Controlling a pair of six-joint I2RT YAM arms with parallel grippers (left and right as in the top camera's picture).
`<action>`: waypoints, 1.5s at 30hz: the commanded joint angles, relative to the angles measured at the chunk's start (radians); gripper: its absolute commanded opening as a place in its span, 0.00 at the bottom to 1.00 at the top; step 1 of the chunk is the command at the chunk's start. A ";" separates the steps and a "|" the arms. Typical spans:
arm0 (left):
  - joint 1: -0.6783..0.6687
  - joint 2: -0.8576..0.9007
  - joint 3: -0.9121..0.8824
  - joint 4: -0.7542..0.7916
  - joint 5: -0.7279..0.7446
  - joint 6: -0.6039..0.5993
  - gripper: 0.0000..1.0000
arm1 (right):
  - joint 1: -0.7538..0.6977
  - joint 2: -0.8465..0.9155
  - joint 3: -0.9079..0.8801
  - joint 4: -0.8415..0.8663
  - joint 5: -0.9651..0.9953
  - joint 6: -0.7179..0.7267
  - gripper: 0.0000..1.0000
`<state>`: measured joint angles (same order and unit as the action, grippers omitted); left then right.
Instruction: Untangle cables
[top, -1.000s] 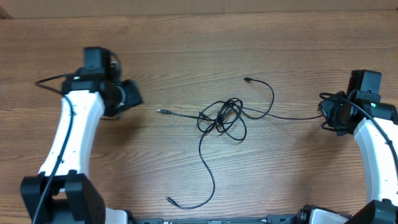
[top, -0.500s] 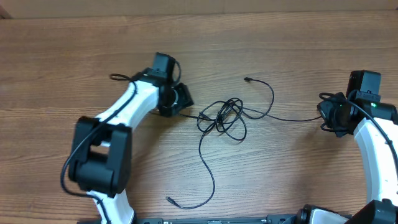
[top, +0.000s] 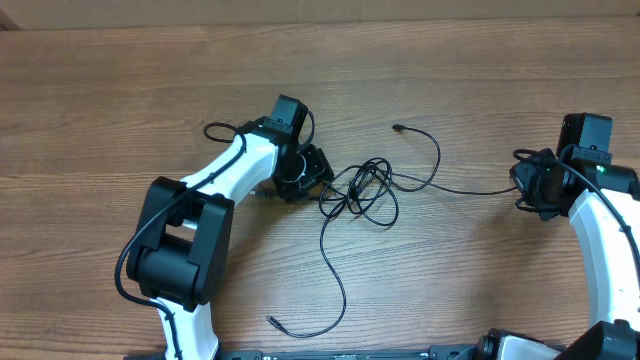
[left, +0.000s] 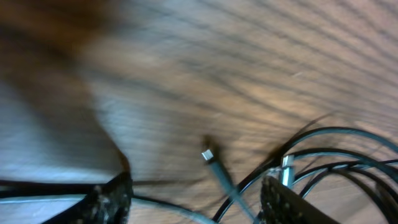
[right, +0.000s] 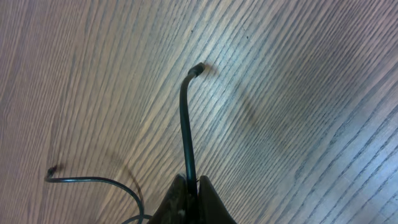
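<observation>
The cables (top: 360, 190) lie as a black tangle mid-table, with loose ends trailing to the back (top: 398, 128) and to the front (top: 272, 322). My left gripper (top: 312, 172) sits at the tangle's left edge. In the left wrist view it (left: 196, 205) is open, with a silver-tipped plug (left: 208, 155) and several strands between its fingers (left: 109, 199). One strand runs right to my right gripper (top: 524, 186). The right wrist view shows that gripper (right: 189, 186) shut on this cable, whose short end (right: 198, 67) sticks out past the fingertips.
The wooden table (top: 450, 290) carries nothing but the cables. The left arm's white link (top: 225, 170) reaches across the left half. A curved stretch of cable with a plug (right: 51, 171) lies left of the right gripper.
My left arm has swung right from the table's left side to the tangle's left edge, covering some of the cable that lay there. The right arm and the tangle have stayed put.
</observation>
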<state>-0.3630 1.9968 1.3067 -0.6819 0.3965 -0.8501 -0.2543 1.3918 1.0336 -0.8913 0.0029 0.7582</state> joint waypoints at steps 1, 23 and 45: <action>0.038 0.010 0.101 -0.103 -0.023 0.063 0.71 | 0.004 -0.021 0.000 0.001 -0.005 -0.008 0.04; -0.109 0.011 -0.003 -0.039 -0.006 -0.102 0.80 | 0.004 -0.021 0.000 -0.005 -0.005 -0.008 0.04; -0.155 0.012 -0.142 0.201 -0.190 -0.169 0.40 | 0.005 -0.021 0.000 -0.038 -0.042 -0.026 0.04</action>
<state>-0.5110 1.9762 1.2186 -0.4797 0.3115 -1.0176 -0.2543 1.3918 1.0336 -0.9295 -0.0051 0.7570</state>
